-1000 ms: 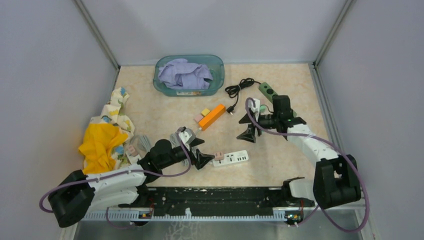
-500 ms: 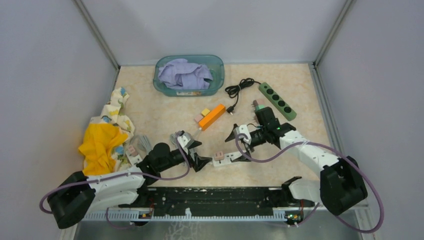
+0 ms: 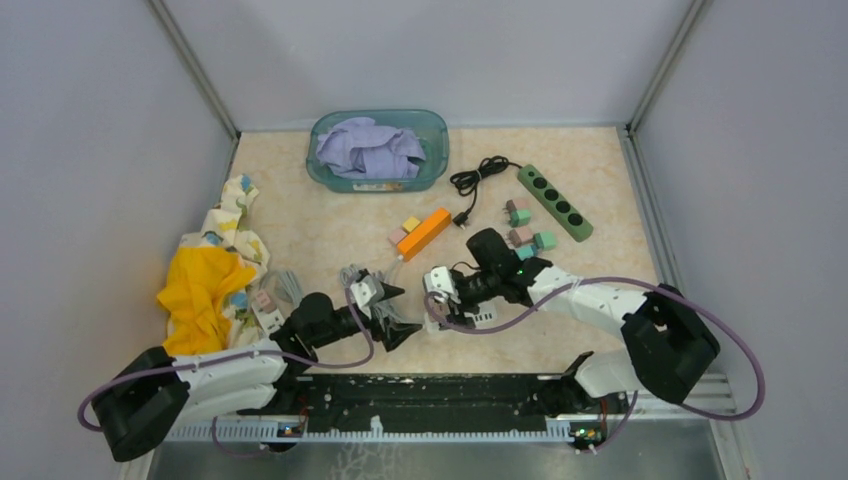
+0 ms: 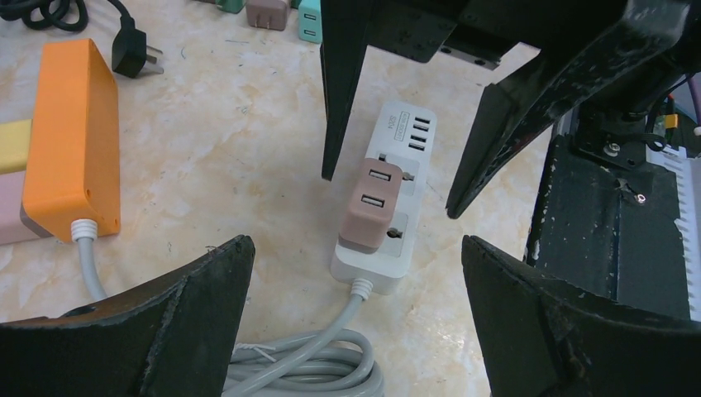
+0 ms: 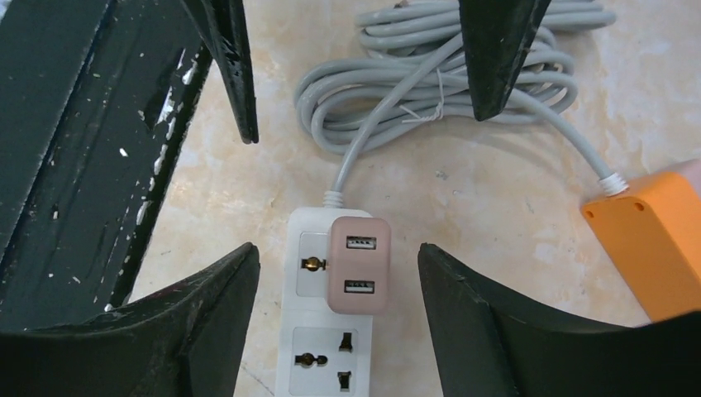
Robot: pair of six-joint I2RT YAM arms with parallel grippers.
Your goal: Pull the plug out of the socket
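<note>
plug [image 4: 369, 205]: dusty pink, maybe brown | socket [image 4: 382, 263]: white | cable [image 5: 388, 107]: grey | box [image 4: 70, 141]: orange | table [image 4: 215, 132]: beige marbled

The worktop [image 4: 223, 132] has a smooth, marble-patterned beige surface with a slight sheen. The socket strip [image 4: 411, 174] is smooth white plastic, the plug [image 4: 368, 203] matt dusty-pink plastic, and the cable [image 4: 314, 364] has a grey rubbery sheath. The fingers [image 4: 165, 322] look matt black, with rough, worn edges.

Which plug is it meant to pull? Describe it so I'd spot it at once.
On the beige table, near the front edge, lies a white power strip with a coiled grey cord. Plugged into it is a dusty-pink cube adapter with two USB ports. Unlike the loose cubes farther back, it sits in a socket.
</note>
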